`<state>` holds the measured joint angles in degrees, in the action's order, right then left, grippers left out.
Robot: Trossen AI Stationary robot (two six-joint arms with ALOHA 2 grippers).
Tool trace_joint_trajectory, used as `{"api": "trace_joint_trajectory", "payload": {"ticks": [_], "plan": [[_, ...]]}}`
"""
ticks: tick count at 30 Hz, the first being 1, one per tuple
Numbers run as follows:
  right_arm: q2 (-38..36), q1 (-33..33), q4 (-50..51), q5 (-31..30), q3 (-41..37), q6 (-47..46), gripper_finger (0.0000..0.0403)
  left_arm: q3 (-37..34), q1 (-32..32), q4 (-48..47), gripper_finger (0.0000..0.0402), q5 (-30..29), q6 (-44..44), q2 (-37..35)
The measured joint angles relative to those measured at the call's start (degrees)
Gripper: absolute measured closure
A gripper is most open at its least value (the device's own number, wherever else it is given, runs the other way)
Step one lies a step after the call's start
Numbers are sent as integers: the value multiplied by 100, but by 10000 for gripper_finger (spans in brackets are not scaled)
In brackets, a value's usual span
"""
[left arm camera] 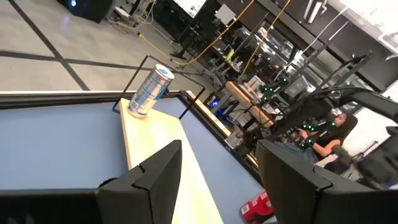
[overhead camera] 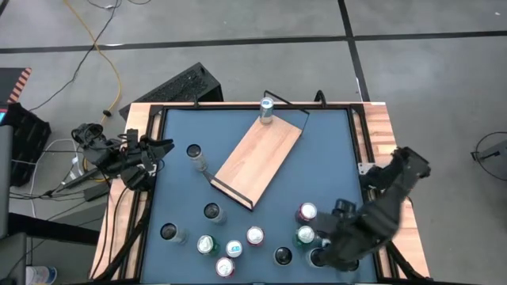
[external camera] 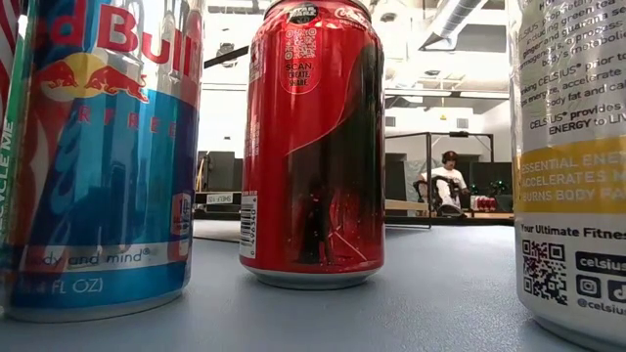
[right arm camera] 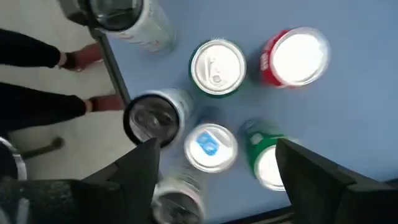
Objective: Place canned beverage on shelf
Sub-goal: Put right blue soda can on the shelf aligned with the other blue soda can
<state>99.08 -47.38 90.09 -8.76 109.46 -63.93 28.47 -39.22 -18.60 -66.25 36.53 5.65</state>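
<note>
One can [overhead camera: 267,110] on shelf [overhead camera: 257,158], far from right end effector [overhead camera: 323,252] (open).

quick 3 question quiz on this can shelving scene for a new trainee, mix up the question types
1. True or false: the shelf already holds one upright can.
2. Which gripper hangs over the cluster of cans on the blue tabletop? A) left gripper B) right gripper
3. Fill in: the right gripper has its jaws ____ above the cans, holding nothing.

Key:
1. True; it stands at the shelf's far end, by the wire rail.
2. B; the left gripper waits at the table's left edge.
3. open
</note>
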Motion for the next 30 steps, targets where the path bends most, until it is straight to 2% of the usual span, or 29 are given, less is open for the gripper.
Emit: {"api": "trace_joint_trajectory", "payload": {"ticks": [2, 5, 10, 13, 17, 21, 27, 30], "plan": [[-39, -197, 7, -56, 3, 367, 101, 0, 1, 0, 207, -94, 6, 0], [-3, -340, -31, 184, -70, 941, 101, 0, 2, -1, 207, -290, 14, 0], [-159, -298, -74, 264, -766, 1142, 101, 0, 2, 1, 207, -495, 90, 0], [-541, -288, -359, 309, -1431, 1180, 101, 0, 2, -2, 207, -571, 134, 1], [-1242, -289, -1257, 277, -2285, 1194, 101, 0, 1, -1, 207, -663, 190, 1], [-1731, -256, -1501, 263, -2853, 1441, 101, 0, 0, 1, 207, -689, 229, 1], [-1650, -150, -1949, 259, -3087, 2429, 101, 0, 0, 3, 207, -757, 438, 0], [-1440, -73, -2073, 262, -3089, 2540, 101, 0, 0, 1, 207, -767, 476, 0]]}}
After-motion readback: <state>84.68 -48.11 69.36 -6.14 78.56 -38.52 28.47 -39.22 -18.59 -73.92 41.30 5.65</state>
